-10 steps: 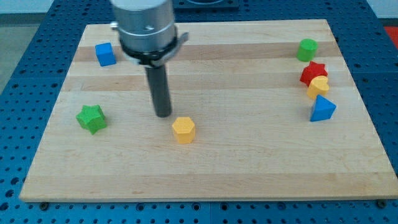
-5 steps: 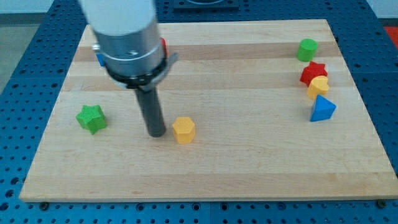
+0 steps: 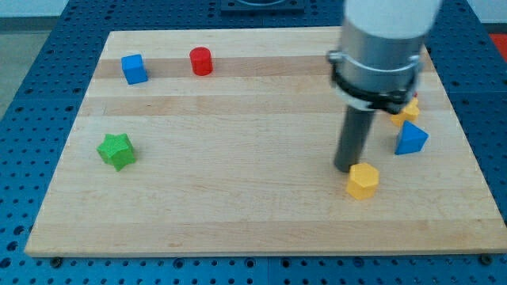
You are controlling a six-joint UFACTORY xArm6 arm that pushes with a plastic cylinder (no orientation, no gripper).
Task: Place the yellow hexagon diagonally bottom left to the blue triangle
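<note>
The yellow hexagon (image 3: 363, 180) lies on the wooden board (image 3: 238, 198) at the view's lower right. The blue triangle (image 3: 410, 139) sits up and to the right of it, a short gap away. My tip (image 3: 345, 167) is down on the board, touching the hexagon's upper left side. The arm's body hides the board's upper right corner.
A yellow block (image 3: 408, 111) shows partly behind the arm, just above the blue triangle. A red cylinder (image 3: 201, 61) and a blue cube (image 3: 134, 69) stand at the upper left. A green star (image 3: 116, 150) lies at the left.
My tip has swept far to the right, pushing the yellow hexagon from the board's middle to the lower right, near the blue triangle. The arm now hides the green and red blocks there.
</note>
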